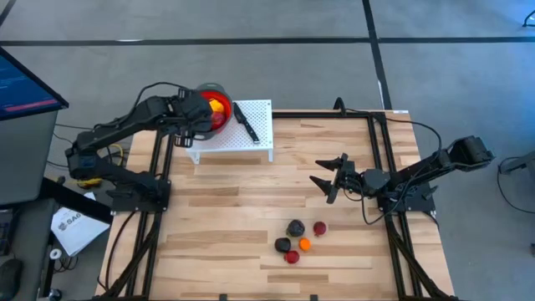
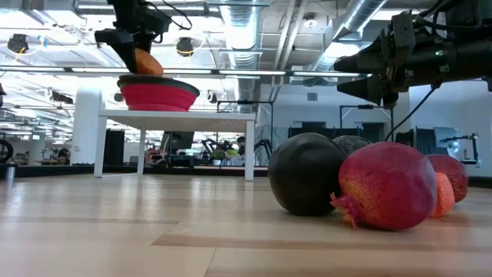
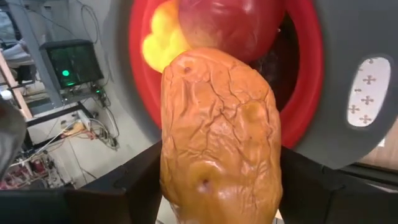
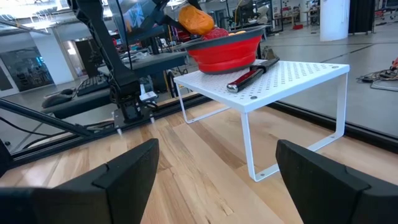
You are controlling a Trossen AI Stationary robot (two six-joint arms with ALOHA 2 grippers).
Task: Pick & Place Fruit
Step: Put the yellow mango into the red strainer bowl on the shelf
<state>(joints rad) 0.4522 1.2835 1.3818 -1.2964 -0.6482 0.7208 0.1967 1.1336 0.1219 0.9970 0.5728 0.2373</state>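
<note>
A wrinkled orange fruit is held over the red bowl by my left gripper, which is shut on it. The bowl stands on a white shelf at the table's far left. A yellow fruit and a red one lie in it. Several fruits lie in a cluster near the table's front right, among them a black one, a red one and a small orange one. My right gripper waits open at mid right, clear of everything. My left gripper pinches the orange fruit between its two fingers, on two opposite sides of its rear half. The fingers slant down toward the bowl from the table's left. The fruit sticks out past the fingers, lifted clear, just above the bowl's rim.
A black-handled knife lies on the shelf, to the right of the bowl. In the low view a black fruit and a dark red pomegranate stand close to the camera. Bare wood lies between the shelf and the cluster.
</note>
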